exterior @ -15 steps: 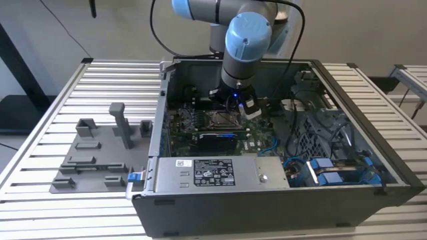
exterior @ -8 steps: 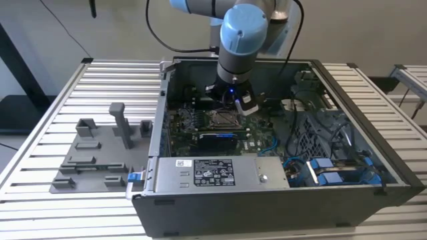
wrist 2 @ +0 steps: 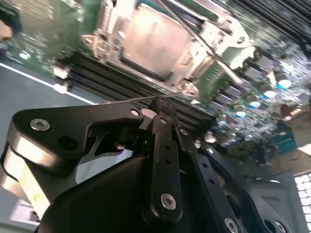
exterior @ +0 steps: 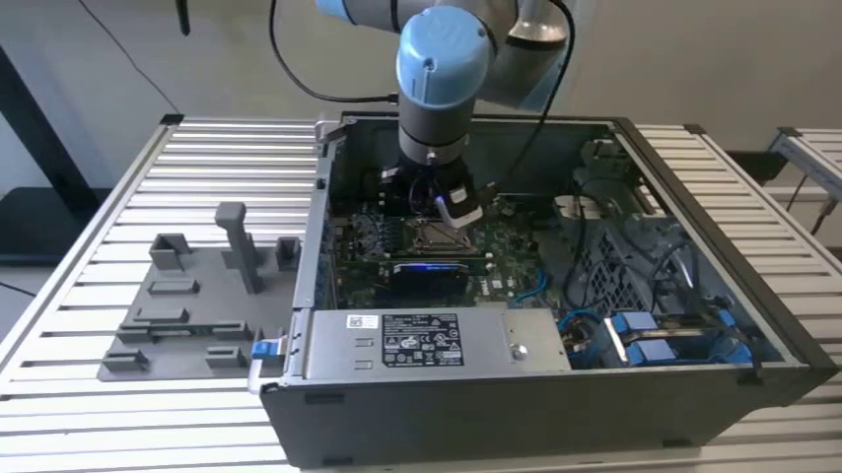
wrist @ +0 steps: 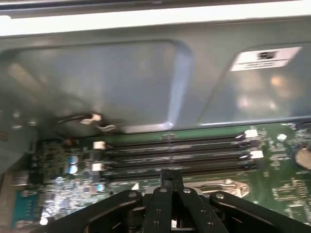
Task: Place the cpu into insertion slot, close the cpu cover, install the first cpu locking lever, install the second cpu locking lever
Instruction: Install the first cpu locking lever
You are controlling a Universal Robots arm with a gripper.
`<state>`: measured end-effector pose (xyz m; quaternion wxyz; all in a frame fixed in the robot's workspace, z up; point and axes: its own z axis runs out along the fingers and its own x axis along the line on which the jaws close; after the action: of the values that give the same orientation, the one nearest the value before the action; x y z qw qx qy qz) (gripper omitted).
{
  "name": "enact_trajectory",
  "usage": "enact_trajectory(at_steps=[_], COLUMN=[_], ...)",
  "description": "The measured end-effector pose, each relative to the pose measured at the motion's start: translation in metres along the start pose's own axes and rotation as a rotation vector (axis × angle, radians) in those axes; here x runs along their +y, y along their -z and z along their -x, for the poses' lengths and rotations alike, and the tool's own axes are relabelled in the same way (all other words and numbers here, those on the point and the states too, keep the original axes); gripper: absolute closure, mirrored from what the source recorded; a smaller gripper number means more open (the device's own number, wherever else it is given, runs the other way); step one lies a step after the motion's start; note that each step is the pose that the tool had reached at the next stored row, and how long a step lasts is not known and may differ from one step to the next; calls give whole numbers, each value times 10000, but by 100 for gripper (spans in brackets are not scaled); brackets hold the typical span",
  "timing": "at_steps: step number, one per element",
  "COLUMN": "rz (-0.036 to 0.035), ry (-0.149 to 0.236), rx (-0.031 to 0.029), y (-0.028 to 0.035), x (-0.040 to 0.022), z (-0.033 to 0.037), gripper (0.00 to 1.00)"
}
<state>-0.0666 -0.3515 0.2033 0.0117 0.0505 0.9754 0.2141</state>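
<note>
Exterior view: light is even and diffuse. The white ribbed metal table (exterior: 118,187) reads bright, the open grey computer case (exterior: 526,404) is dimmer inside, and shadows are soft.

First wrist view: an overexposed white strip (wrist: 146,22) runs along the case wall.

Second wrist view: glare washes out the silver metal cpu cover (wrist 2: 216,34). The black gripper (wrist 2: 158,104) lies in shadow.

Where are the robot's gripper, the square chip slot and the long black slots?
gripper (wrist 2: 158,103): second wrist view, at its black tip.
insertion slot (wrist 2: 108,29): second wrist view, on its silver metal rim.
long black slots (wrist: 175,156): first wrist view, in the middle of the group.
</note>
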Motion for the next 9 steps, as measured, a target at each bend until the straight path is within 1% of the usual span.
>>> enact_trajectory(at_steps=[3,4,7,9], rz=[-3,-5,-4,-6], ry=[1,-1,-4,-9], rx=[1,0,11,21], y=[0,2,4,4], x=[0,-2,-9,-12], z=[0,-15,-89,-113], gripper=[89,89,89,89])
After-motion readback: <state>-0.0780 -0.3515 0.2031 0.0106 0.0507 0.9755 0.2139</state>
